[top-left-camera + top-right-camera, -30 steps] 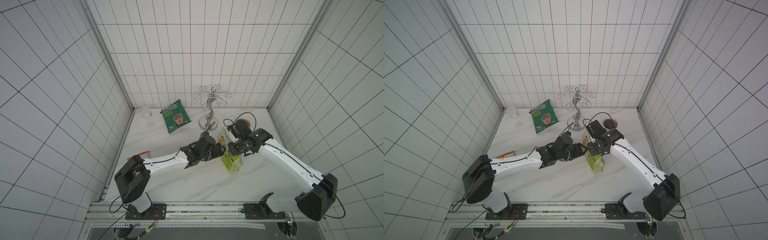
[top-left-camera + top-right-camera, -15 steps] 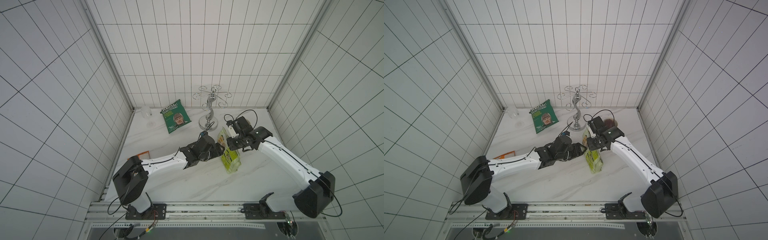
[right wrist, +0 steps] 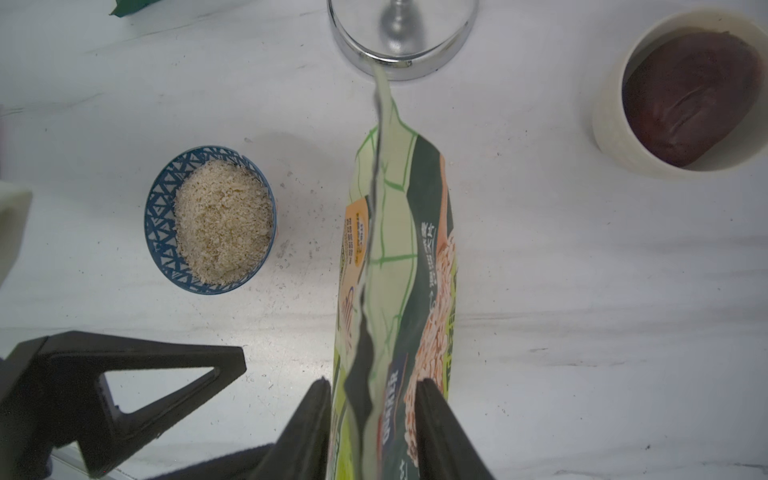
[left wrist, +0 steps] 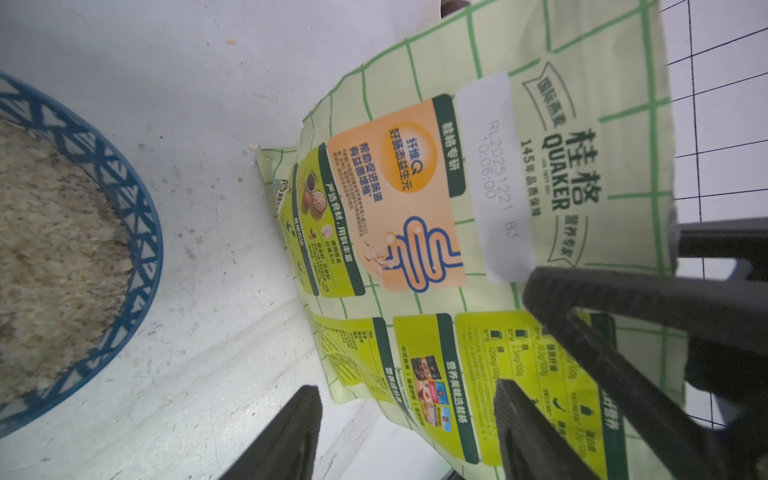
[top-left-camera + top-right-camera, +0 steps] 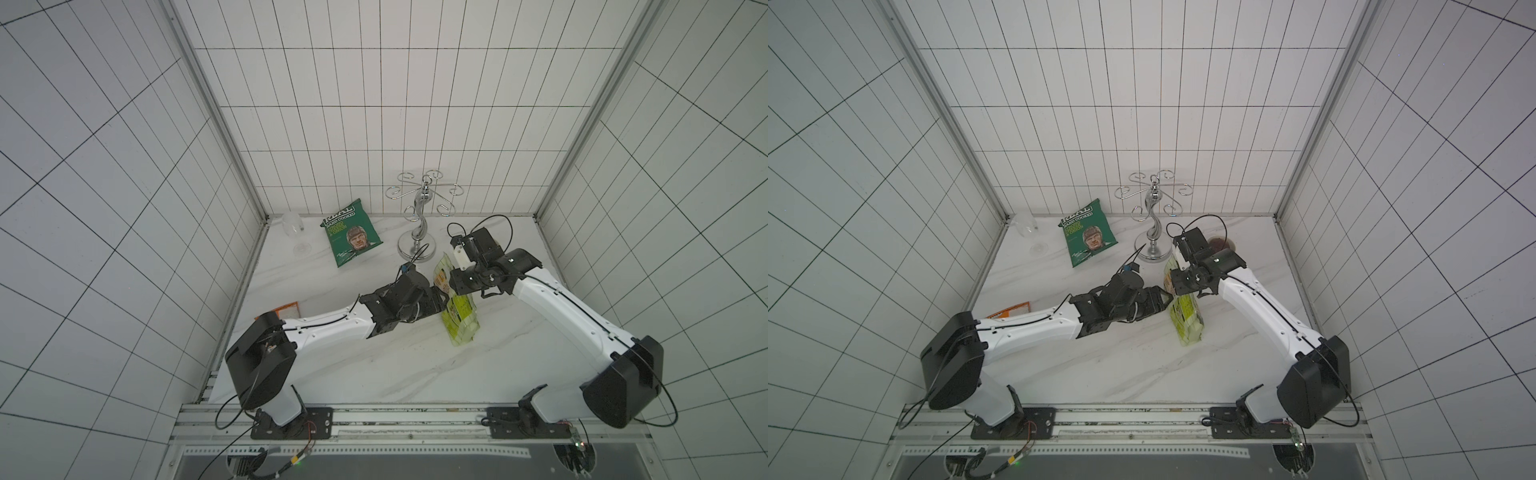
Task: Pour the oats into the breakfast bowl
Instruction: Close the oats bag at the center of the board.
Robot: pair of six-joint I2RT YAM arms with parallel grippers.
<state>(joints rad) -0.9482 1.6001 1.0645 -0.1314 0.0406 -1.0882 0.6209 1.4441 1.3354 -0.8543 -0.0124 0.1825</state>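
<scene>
- The pouch (image 5: 459, 320) stands on its base on the table (image 5: 415, 365). In the right wrist view its top edge narrows to a slit.
- The right gripper (image 3: 372, 384) is at the pouch's top, with one finger on each face. The fingers are parted and lie close against the film. I cannot tell whether they press it.
- The left gripper (image 4: 407, 390) is just beside the pouch and faces its printed panel. Its jaws are well apart and hold nothing.
- The bowl (image 3: 160, 216) stands upright near the pouch on the left arm's side, not touching it.
- The oats (image 3: 222, 220) lie heaped in the bowl and fill most of it.
- A few loose flakes (image 3: 286, 249) dot the table between the bowl and the pouch.
- The cream bowl (image 3: 606, 124), dark inside, stands on the pouch's other side, well apart from it and toward the back wall.
- The stand (image 5: 417, 245) rises behind the pouch, near it.
- The crisp bag (image 5: 351, 239) lies flat beyond the stand from the pouch, on the left arm's side.
- The glass (image 5: 296, 235) is well apart from the pouch, in the back corner past the crisp bag.
- The packet (image 5: 286, 309) lies well apart from the pouch, at the table's edge on the left arm's side.
</scene>
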